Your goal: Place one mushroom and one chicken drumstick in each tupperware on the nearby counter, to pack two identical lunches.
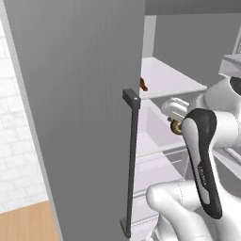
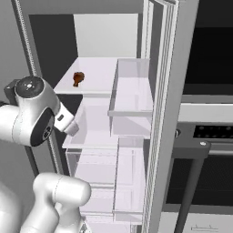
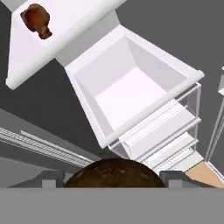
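Hand view looks into an open fridge (image 3: pixel 131 94) with white shelves and clear drawers. One brown chicken drumstick (image 3: pixel 37 19) lies on the upper shelf (image 3: pixel 65 26), near its front edge and toward one side. Between the two dark fingertips (image 3: pixel 48 180), a rounded brown mushroom (image 3: pixel 114 173) sits close to the lens, the jaws spread wide around it (grasping it, as far as can be seen). Right base view shows the same single drumstick (image 2: pixel 78 78) on that shelf (image 2: pixel 100 73), with a black oven front (image 2: pixel 214 113) beside the fridge. Left base view shows the grey fridge door (image 1: pixel 84 117), its dark bar handle (image 1: pixel 132 164), a white tiled wall (image 1: pixel 14 141) and a strip of wooden floor (image 1: pixel 28 223). No writing can be read.
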Controlling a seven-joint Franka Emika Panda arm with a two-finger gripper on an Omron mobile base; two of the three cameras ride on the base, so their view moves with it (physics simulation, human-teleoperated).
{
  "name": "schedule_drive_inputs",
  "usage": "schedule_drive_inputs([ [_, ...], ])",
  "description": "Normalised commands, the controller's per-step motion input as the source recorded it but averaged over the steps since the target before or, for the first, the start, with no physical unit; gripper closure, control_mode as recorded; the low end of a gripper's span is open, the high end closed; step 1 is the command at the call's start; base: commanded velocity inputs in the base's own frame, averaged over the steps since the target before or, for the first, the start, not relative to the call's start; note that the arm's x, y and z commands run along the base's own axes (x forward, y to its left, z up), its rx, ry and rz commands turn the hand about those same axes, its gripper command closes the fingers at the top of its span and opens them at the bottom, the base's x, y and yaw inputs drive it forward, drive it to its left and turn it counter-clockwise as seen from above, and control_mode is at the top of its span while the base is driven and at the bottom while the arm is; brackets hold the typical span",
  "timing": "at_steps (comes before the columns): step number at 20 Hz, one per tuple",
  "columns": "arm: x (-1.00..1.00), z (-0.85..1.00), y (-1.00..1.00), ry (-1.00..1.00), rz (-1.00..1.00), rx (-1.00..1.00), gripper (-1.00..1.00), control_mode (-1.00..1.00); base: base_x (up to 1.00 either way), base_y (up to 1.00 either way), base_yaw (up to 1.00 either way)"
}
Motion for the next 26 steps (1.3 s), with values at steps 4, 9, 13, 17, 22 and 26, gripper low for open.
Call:
schedule_drive_inputs([
  [4, -0.97, -0.67, -0.4, 0.2, -0.21, -0.02, 1.0, -1.0, 0.0, 0.0, 0.0],
  [9, -0.2, -0.19, -0.07, 0.03, -0.04, 0.0, 1.0, 1.0, -0.8, -0.11, -0.11],
  [13, 0.0, 0.0, 0.0, 0.0, 0.0, 0.0, 1.0, 1.0, -1.0, -0.22, -0.08],
  [17, 0.0, 0.0, 0.0, 0.0, 0.0, 0.0, 1.0, 1.0, -1.0, -0.69, -0.2],
  [22, 0.0, 0.0, 0.0, 0.0, 0.0, 0.0, 1.0, 1.0, -1.0, -1.0, -0.26],
  [26, 0.0, 0.0, 0.0, 0.0, 0.0, 0.0, 1.0, 1.0, -0.59, -1.0, -0.36],
])
